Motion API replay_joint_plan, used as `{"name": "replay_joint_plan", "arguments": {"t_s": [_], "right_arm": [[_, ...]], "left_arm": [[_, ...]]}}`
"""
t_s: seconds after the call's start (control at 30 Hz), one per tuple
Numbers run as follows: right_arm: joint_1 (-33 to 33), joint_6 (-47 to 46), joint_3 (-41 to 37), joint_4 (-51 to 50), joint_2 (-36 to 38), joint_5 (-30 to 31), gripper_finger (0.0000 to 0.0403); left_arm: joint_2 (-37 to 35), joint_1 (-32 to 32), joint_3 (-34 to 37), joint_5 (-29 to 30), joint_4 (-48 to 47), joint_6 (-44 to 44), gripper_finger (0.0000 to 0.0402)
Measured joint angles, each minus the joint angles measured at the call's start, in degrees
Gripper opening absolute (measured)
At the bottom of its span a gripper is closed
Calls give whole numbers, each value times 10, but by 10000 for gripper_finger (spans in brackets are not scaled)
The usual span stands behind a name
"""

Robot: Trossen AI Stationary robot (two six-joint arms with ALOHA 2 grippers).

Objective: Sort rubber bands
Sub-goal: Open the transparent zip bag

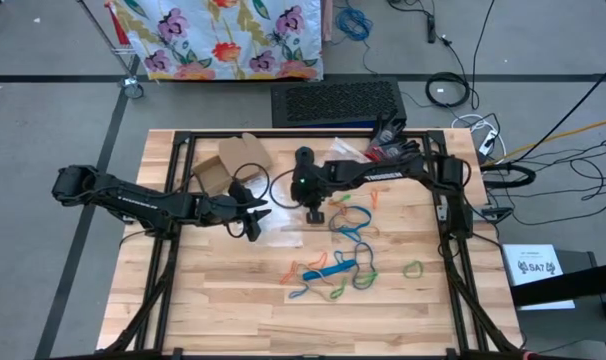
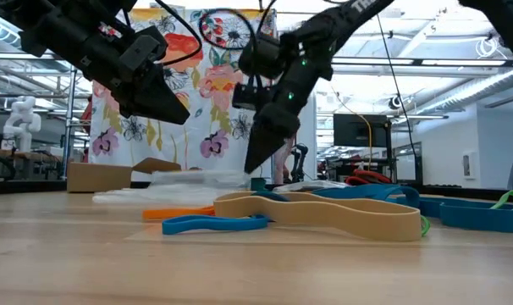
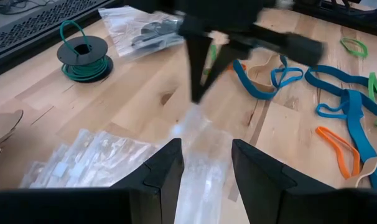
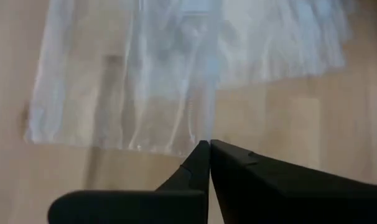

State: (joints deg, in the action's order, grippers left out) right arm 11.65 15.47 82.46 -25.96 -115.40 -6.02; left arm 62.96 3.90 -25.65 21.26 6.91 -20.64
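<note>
Several rubber bands (image 1: 333, 270) in blue, orange, green and tan lie loose on the wooden table, right of centre; a wide tan one (image 2: 324, 216) and a blue one (image 2: 214, 224) lie nearest the low camera. My right gripper (image 1: 316, 213) points steeply down at the table's middle, shut on a clear plastic bag (image 4: 132, 81). My left gripper (image 3: 207, 168) hangs open above a pile of clear bags (image 3: 95, 162), just left of the right gripper, touching nothing. My right gripper pinches the clear bag at its near edge (image 4: 198, 140) between its two fingertips. The fingers (image 3: 198, 74) come from above, slanting down. The film rises in a crease to the tips, while the rest of the bag lies on the table.
A cardboard box (image 1: 228, 165) sits at the far left of the table, and a spool of green wire at the far side near the middle. A clear bag with dark contents (image 3: 145, 31) lies at the far side. A single green band (image 1: 413, 268) lies toward the right edge.
</note>
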Motion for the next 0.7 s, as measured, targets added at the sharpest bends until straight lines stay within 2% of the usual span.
{"name": "replay_joint_plan", "arguments": {"t_s": [0.13,0.3,0.7], "right_arm": [[-19,3,0,-6,15,10,0],[-42,9,0,-17,40,61,0],[-68,3,1,-8,61,63,0]], "left_arm": [[0,0,0,0,0,0,141],[0,-2,0,-17,-3,5,141],[0,-2,0,-48,33,25,141]]}}
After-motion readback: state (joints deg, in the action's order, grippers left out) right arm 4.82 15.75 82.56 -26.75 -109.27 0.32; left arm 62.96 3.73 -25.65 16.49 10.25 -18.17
